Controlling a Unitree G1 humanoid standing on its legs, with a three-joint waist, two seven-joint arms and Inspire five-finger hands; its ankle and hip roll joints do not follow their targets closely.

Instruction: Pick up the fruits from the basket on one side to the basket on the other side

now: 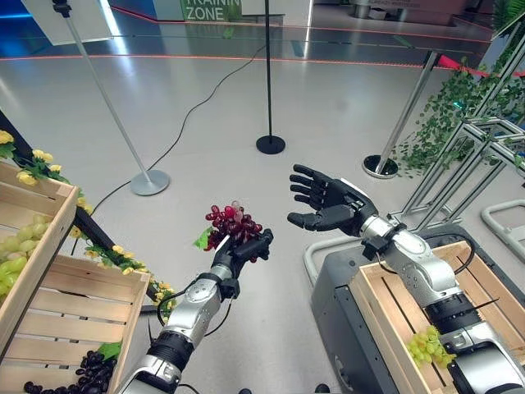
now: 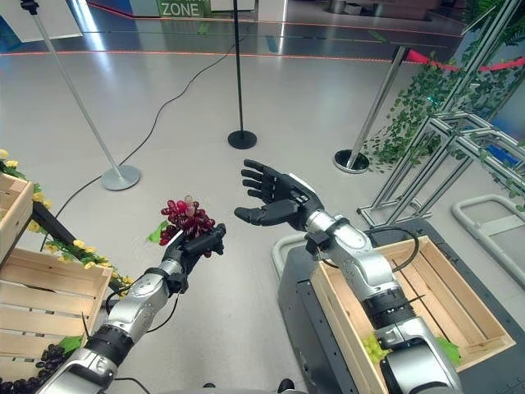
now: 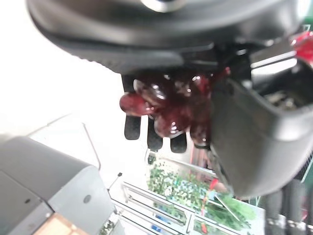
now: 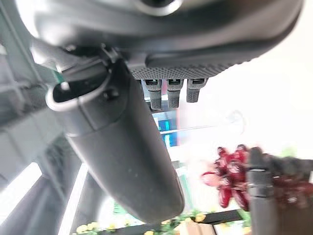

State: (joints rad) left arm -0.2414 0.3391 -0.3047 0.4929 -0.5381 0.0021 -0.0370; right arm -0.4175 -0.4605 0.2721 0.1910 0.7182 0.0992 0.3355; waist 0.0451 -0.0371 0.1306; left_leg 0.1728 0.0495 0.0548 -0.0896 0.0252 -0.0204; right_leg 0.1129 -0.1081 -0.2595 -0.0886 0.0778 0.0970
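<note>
On the far left stand two wooden crates on a slanted stand: the upper crate [image 1: 33, 215] holds green grapes [image 1: 18, 250], and the lower crate [image 1: 74, 316] has a bunch of dark grapes [image 1: 89, 373] in its near corner. Yellow artificial flowers [image 1: 115, 254] run along the edges of the stand, as decoration.

Next comes the left hand [image 1: 239, 253], raised in the middle of the scene above the floor. Its fingers are curled around a bunch of red grapes [image 1: 232, 222], which has one green leaf. The grapes sit on top of the fist, probably so that the bunch does not hang down and swing. In the left wrist view the berries are pressed between the thumb and the fingers, so the hold looks firm.

Just to the right, close to the grapes but not touching them, is the right hand [image 1: 326, 199]. Its fingers are spread and relaxed, with the palm turned toward the fruit. I judge that it is not waiting there to receive the bunch, because the left hand is to put it into the lower crate on the left.

On the far right is the source wooden crate [image 1: 426, 304] on a dark grey base. One bunch of green grapes [image 1: 426, 345] still lies in it, under the right arm. Carrying the red grapes to the lower left crate seems to be the step in progress.
</note>
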